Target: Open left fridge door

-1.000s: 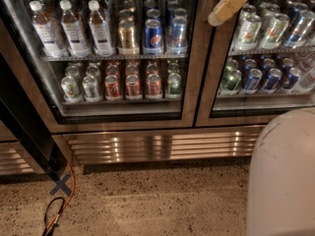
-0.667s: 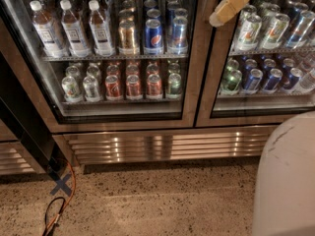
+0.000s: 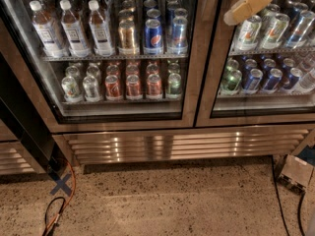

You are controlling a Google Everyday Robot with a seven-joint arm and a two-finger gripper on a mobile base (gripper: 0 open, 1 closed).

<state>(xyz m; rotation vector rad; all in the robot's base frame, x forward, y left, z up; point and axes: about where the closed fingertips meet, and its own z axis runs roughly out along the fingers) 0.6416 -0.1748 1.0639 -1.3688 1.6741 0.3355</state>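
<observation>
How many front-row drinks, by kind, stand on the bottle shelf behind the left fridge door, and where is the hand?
Bottles: 3
Cans: 3
Total: 6
The hand hangs at upper right, in front of the right door, off the left fridge door.

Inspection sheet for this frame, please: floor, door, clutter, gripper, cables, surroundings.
Surface: speckled floor, with a blue tape cross.
Job's things: left fridge door looks shut, level with the right door.
Clutter: grey box on the floor, lower right.
Grippers: gripper at the top right, in front of the right door.
Cables: orange cable on the left; black cable on the right.
Surroundings: ribbed grille under both doors.
</observation>
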